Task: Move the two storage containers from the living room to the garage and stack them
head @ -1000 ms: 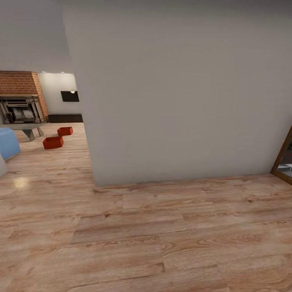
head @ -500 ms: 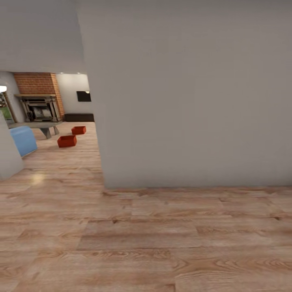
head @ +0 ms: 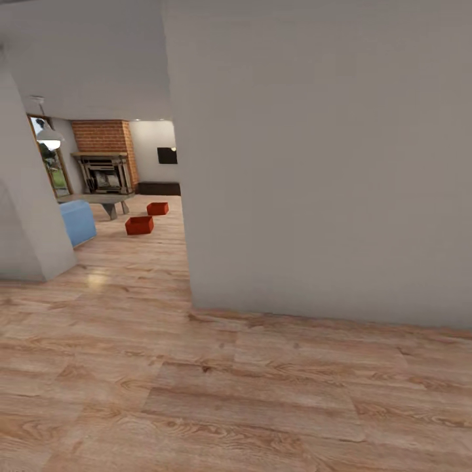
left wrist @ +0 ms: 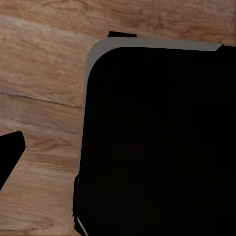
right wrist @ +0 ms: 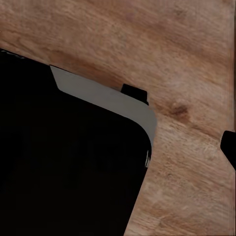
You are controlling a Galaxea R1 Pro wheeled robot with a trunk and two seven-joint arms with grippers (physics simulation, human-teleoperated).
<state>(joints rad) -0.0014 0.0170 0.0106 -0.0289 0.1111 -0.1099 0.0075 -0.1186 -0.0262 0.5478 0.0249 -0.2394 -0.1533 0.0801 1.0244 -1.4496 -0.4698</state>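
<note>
Two red-orange storage containers stand far ahead on the light wood-plank floor of the living room, seen through a doorway in the head view. The nearer container (head: 139, 225) is in front of the farther container (head: 157, 208), a little apart. Behind them are a low grey table (head: 105, 198), a brick fireplace (head: 101, 172) and a dark low cabinet (head: 157, 188). In the left wrist view one dark fingertip (left wrist: 10, 152) pokes in over the planks beside my black base (left wrist: 157, 142). The right wrist view has a similar dark fingertip (right wrist: 230, 147) next to the base (right wrist: 69, 162).
A big grey wall (head: 314, 164) stands close ahead and to the right, its corner bordering the opening. Another wall corner (head: 29, 216) bounds the opening's left side. A blue seat (head: 77, 221) sits just inside the room. Wood planks (head: 229, 393) stretch in front of me.
The whole head picture has slid to the right, so the camera has turned left. More of the living room and the left wall corner show now. The containers have not moved.
</note>
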